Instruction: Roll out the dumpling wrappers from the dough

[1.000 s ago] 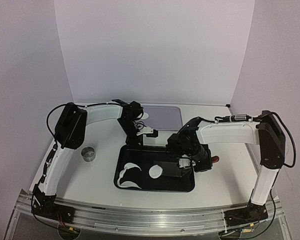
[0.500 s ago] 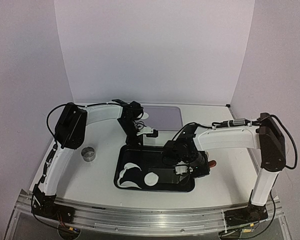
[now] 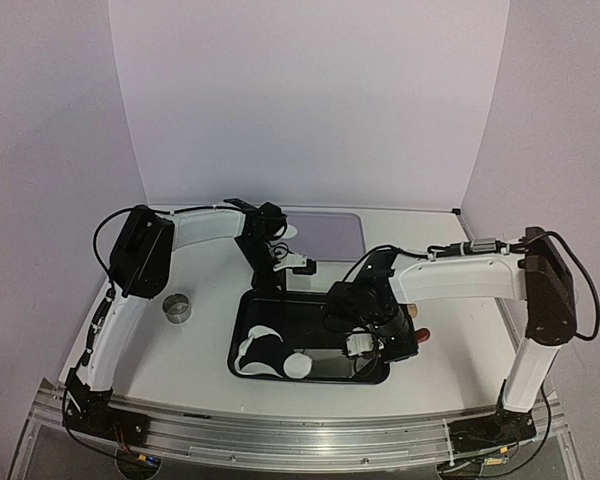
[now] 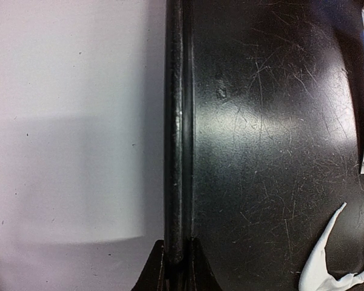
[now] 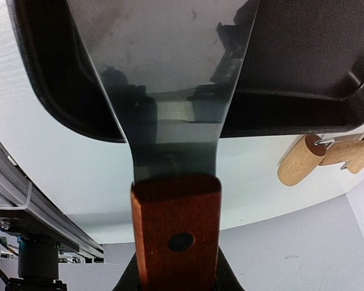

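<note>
Near-L in tray (image 3: 295, 312): dough strips (image 3: 246, 356), L-R

The left arm (image 3: 205, 225) and the right arm (image 3: 460, 277) share one build: white, boxy link shells joined by black joint housings. Far back from the jaws, each carries a large black block with thin black cables (image 3: 100, 226) looping beside it. Just behind the jaws, the wrists are black with small white fittings. The left gripper (image 4: 177, 270) has matt black, wedge-shaped fingertips; the right gripper (image 5: 177, 279) shows only dark finger edges.
</note>
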Robot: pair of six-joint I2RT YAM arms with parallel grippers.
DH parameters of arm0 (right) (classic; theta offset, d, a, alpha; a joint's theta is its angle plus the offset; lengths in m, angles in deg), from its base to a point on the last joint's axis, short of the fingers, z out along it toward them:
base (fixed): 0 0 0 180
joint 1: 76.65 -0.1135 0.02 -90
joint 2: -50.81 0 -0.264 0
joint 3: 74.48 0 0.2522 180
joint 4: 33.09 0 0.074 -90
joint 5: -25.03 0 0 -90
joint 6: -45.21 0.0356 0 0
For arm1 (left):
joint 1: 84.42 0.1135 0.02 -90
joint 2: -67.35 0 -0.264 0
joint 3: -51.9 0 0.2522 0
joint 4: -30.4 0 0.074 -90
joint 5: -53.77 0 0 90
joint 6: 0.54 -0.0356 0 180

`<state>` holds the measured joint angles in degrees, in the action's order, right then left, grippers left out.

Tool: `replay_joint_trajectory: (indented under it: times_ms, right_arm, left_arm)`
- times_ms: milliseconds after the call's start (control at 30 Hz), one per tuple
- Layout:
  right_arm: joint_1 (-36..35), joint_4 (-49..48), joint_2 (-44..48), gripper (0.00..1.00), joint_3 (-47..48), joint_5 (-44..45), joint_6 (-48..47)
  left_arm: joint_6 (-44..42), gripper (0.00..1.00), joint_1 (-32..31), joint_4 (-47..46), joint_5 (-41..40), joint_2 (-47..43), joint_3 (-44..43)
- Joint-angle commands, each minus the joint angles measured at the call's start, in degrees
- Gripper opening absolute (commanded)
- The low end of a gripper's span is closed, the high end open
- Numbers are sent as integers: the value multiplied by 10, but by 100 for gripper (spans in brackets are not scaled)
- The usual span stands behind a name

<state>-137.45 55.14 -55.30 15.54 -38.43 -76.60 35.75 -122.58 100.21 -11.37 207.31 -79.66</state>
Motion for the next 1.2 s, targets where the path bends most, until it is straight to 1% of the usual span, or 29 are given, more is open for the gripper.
replay_joint_trajectory:
  times_ms: [0,100,200,367,567,733,1000,1167]
  right_arm:
    - [-2,23,29,0,-1,-47,-14]
    - [3,7,29,0,6,-61,0]
    - [26,-20,38,0,6,-84,22]
    - [44,-55,60,0,-17,-84,39]
    - [45,-61,94,0,-43,-77,41]
    - [59,-54,145,0,-61,-68,47]
    - [123,-19,195,0,-76,-37,46]
    - [186,-20,203,0,-57,-28,35]
  left_arm:
    - [-12,0,2,-60,-43,5,-27]
    - [-10,0,2,-62,-41,6,-27]
    - [-10,0,2,-61,-42,5,-25]
    - [-8,0,2,-60,-44,4,-20]
    - [-5,0,3,-66,-43,5,-14]
    - [2,0,4,-79,-41,9,2]
    - [7,0,5,-88,-40,23,7]
    - [4,0,5,-78,-41,33,-11]
